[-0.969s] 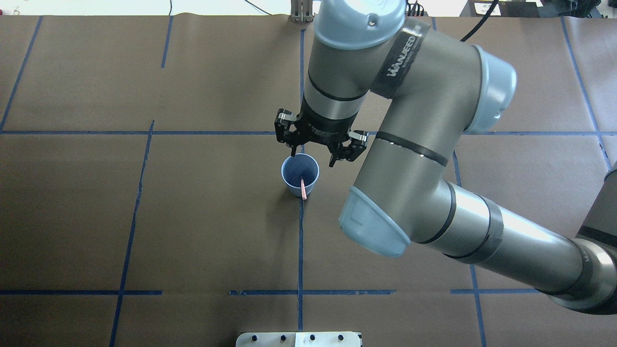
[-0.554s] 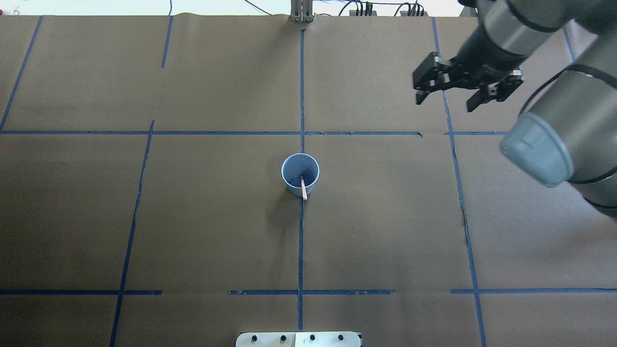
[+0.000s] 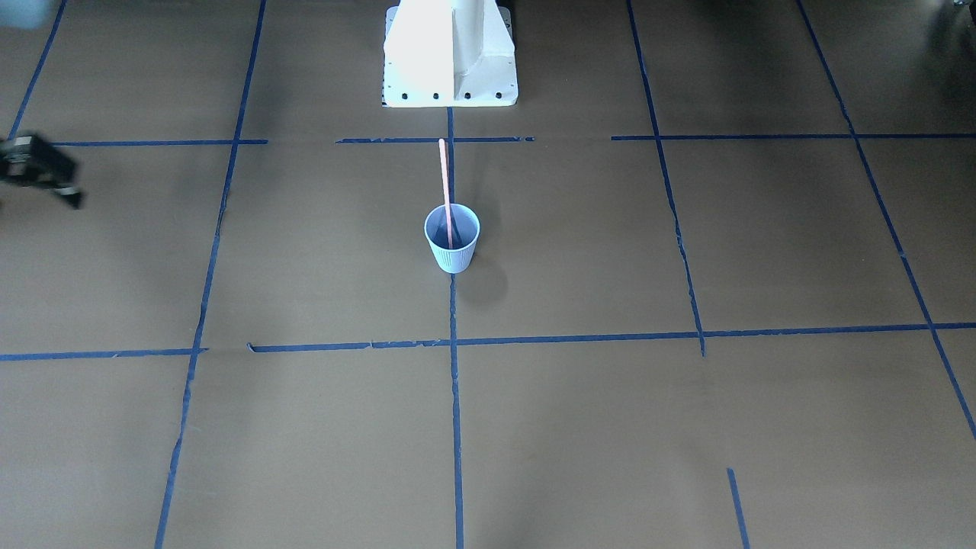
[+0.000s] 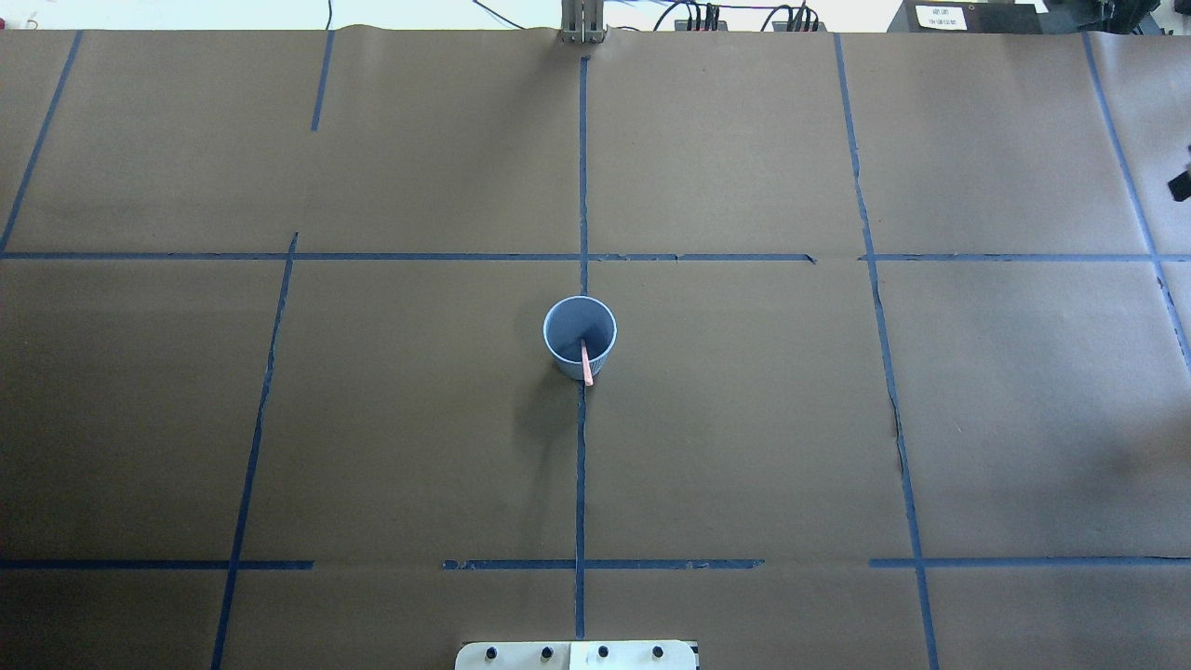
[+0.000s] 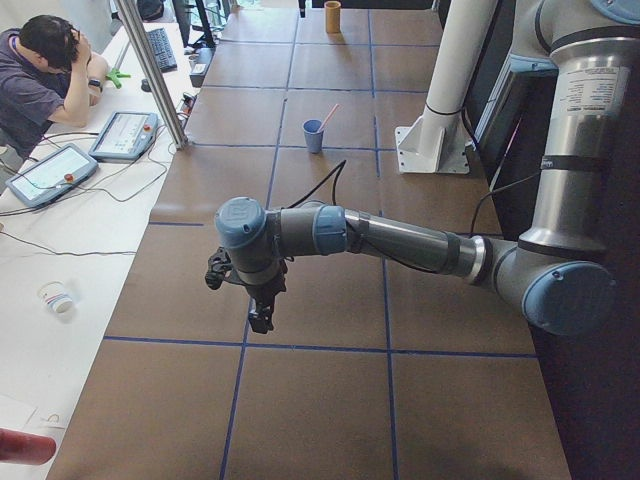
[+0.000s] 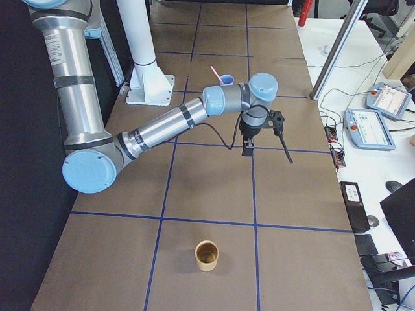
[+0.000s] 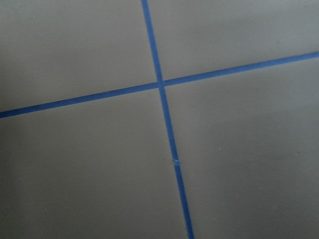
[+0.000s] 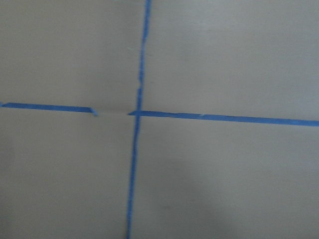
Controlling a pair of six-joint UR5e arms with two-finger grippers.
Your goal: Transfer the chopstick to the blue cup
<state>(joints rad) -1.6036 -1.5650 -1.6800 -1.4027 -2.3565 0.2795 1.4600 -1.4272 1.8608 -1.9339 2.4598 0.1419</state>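
The light-blue ribbed cup [image 4: 579, 337] stands upright at the table's centre on a blue tape line. It also shows in the front view [image 3: 451, 245]. One pale pink chopstick [image 3: 444, 187] stands in it, leaning on the rim toward the robot's base; its top shows in the overhead view [image 4: 585, 363]. My right gripper [image 3: 34, 183] is far from the cup at the table's right side, open and empty. Only a dark tip of it [image 4: 1180, 184] shows in the overhead view. My left gripper [image 5: 245, 300] hovers over the table's left end and is open.
The white robot base [image 3: 450, 53] is on the near side of the cup. A brown cup [image 6: 207, 254] stands at the table's right end. An operator [image 5: 45, 70] sits at a side bench with tablets. Both wrist views show only brown paper and tape lines.
My right arm has pulled away from just behind the cup, swung to the right and left the overhead view almost wholly. The cup and chopstick have not moved.
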